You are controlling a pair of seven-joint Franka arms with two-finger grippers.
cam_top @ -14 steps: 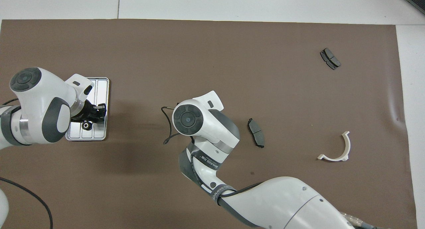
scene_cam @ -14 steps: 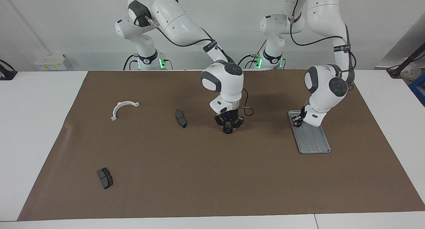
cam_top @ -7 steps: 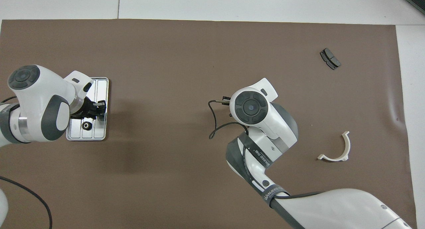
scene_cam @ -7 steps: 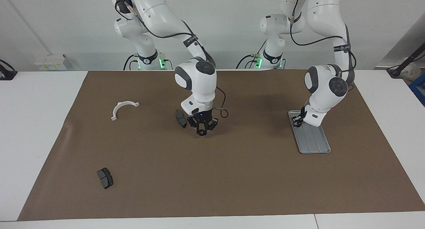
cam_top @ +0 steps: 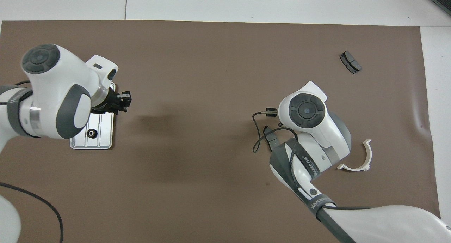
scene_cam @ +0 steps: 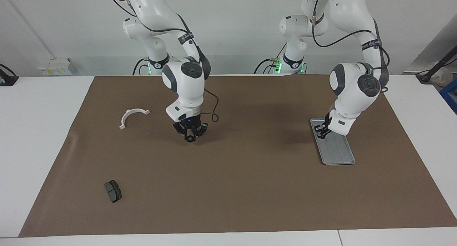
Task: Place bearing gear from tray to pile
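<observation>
Bearing gear (scene_cam: 191, 137) pinched in right claw (scene_cam: 191, 136) — arm bent, wrist down — above mat (scene_cam: 228, 189).

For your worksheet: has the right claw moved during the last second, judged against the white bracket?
Yes. The right claw, carrying a small black gear, has travelled from mid-mat toward the white bracket.

Silver-grey ridged tray (scene_cam: 337, 154), white bracket (scene_cam: 131, 116)

My workplace is a robot lab — I stand bolted with a twin arm (scene_cam: 342, 85) at a white table (scene_cam: 43, 131) under a brown mat (scene_cam: 228, 189), bare white wall (scene_cam: 242, 24), cables trailing.
</observation>
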